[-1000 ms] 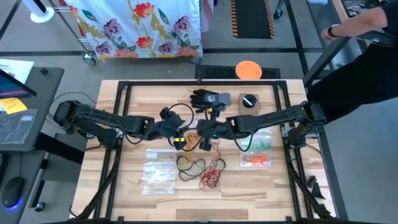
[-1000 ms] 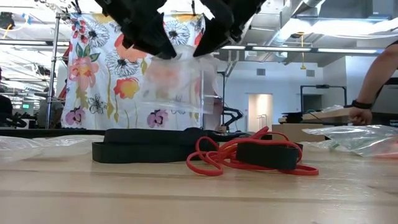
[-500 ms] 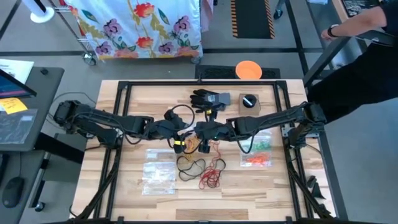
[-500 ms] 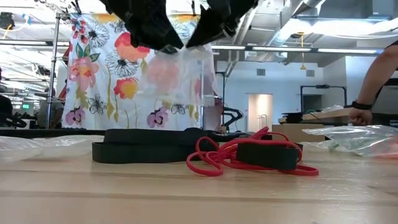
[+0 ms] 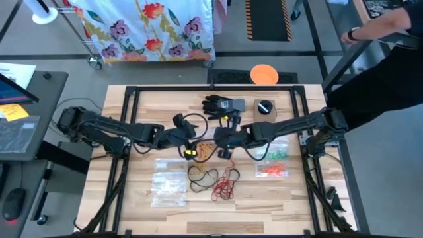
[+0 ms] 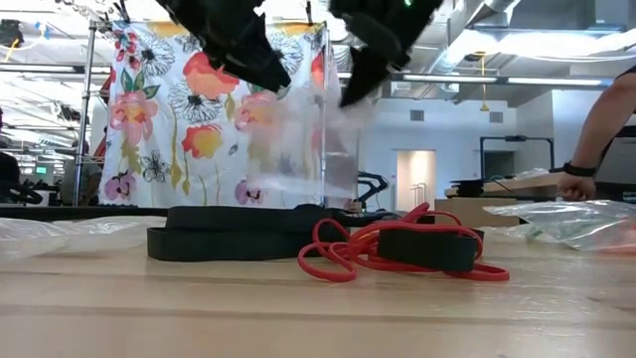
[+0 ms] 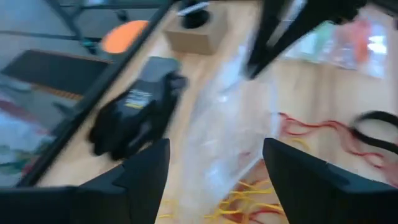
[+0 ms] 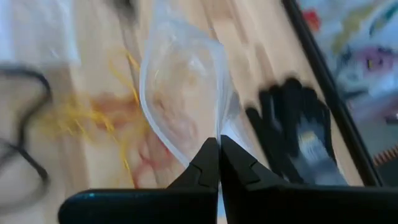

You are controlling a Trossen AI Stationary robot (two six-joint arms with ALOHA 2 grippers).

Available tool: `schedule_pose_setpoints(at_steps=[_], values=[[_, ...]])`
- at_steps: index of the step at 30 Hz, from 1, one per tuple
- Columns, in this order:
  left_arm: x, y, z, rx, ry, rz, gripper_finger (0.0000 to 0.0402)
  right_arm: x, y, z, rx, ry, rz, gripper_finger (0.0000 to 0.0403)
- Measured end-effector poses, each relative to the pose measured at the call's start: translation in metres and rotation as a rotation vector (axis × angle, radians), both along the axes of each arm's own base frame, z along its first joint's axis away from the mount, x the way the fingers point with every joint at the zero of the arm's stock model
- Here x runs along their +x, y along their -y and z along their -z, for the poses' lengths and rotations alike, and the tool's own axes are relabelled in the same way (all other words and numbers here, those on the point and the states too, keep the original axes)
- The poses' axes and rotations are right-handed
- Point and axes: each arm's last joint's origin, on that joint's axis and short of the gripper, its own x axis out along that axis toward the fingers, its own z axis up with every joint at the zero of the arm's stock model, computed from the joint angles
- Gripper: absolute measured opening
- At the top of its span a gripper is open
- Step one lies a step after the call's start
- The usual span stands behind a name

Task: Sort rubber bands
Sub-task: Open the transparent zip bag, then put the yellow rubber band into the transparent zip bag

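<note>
Now the right tool (image 8: 219, 163) is clamped on the rim of a clear plastic bag (image 8: 180, 93), held above the middle of the tabletop (image 5: 132, 198). Just beside it, the left tool (image 7: 214, 168) stands apart. Loose rubber bands (image 5: 213, 180) lie beneath, toward the front edge.

Robotics lab/workshop: wood table (image 5: 139, 198) in black frame (image 5: 122, 119), 2 arms, open ceiling w/ ducts (image 6: 517, 25), hazard-striped mat (image 5: 268, 18), floral sheet (image 5: 149, 30).
</note>
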Motion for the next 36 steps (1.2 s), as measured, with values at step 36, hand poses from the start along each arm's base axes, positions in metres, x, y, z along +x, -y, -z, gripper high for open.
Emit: schedule_pose_setpoints(at_steps=[36], values=[[-0.01, 0.001, 0.132, -0.162, -0.171, -0.043, 0.026, -0.128, 0.003, 0.031, 0.337, 0.057, 0.14, 0.0]])
